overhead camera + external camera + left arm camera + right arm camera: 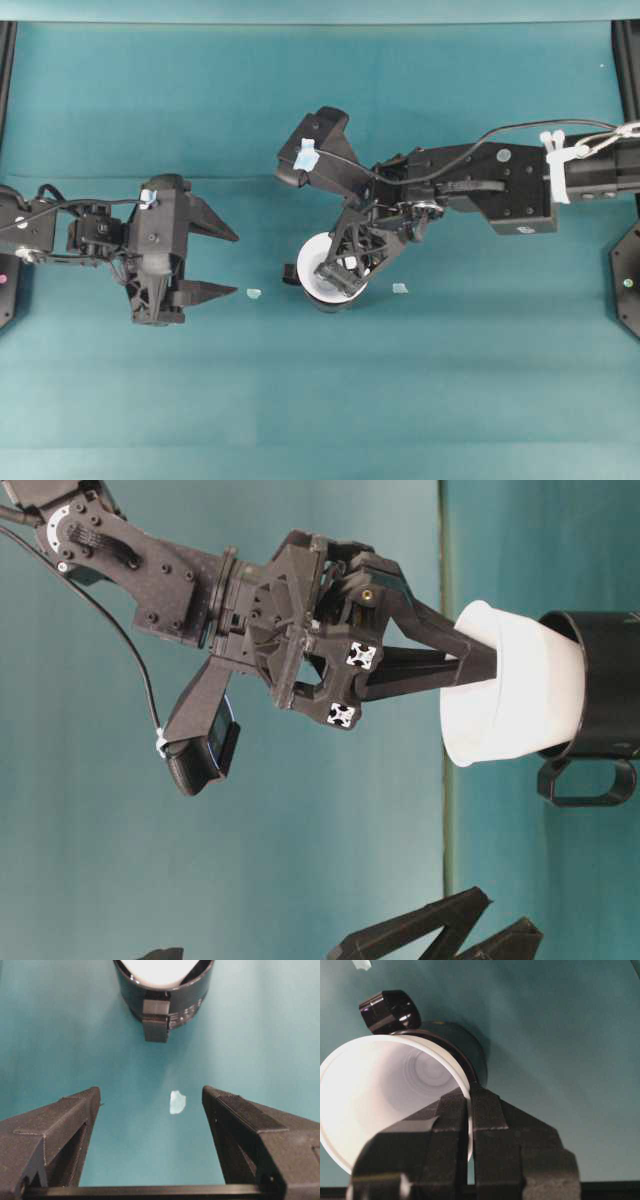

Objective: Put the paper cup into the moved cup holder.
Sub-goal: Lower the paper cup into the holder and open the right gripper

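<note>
The white paper cup [314,262] sits tilted with its lower part inside the glossy black cup holder [331,303], near the middle of the table. From table level, the paper cup [510,685] still sticks well out of the cup holder [600,680]. My right gripper [346,268] is shut on the cup's rim, one finger inside and one outside, as the right wrist view shows at the gripper [470,1091] and paper cup [385,1085]. My left gripper [236,264] stands open and empty to the left, facing the holder's handle [156,1022].
The table is covered with teal cloth. Two small pale scraps lie on it, one [254,293] between my left gripper and the holder, one [400,288] right of the holder. The first scrap [177,1102] shows between my left fingers [75,1110].
</note>
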Tool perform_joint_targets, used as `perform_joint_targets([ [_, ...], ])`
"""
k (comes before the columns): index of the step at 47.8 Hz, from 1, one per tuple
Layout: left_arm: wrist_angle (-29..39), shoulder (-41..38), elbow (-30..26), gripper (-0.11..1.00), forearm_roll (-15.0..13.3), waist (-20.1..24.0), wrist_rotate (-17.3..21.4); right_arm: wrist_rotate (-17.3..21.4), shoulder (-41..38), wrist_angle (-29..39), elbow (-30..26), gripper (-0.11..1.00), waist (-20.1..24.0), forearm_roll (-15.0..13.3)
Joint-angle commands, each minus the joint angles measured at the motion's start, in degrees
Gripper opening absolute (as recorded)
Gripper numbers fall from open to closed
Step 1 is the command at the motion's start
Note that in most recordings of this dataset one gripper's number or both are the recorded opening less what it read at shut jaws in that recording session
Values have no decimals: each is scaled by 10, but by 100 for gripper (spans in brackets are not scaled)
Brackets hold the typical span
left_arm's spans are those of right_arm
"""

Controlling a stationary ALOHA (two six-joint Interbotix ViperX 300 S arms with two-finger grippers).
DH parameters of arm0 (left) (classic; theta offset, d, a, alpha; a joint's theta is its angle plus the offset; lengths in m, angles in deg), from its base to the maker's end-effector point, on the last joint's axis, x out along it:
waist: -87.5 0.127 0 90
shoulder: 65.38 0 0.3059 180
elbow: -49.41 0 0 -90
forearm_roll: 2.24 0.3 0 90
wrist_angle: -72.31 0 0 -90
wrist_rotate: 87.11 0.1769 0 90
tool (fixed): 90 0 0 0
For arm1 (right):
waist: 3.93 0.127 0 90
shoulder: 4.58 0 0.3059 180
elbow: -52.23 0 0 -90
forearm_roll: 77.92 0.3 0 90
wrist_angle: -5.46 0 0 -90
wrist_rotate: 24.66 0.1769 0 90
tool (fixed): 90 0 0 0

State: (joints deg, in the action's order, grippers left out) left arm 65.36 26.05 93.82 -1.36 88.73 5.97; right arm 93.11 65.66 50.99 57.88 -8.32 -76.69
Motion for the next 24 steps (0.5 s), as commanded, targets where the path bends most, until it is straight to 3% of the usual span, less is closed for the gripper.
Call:
perform_joint_targets([
  [1, -3, 3, -7, 82, 1, 0, -1, -2, 5, -2, -5, 1, 3, 8],
  [16, -3, 4, -7, 82, 1, 0, 0, -2, 6, 5, -6, 2, 7, 11],
  [24, -3, 3, -6, 82, 1, 0, 0, -2, 6, 4, -10, 15, 8, 11],
])
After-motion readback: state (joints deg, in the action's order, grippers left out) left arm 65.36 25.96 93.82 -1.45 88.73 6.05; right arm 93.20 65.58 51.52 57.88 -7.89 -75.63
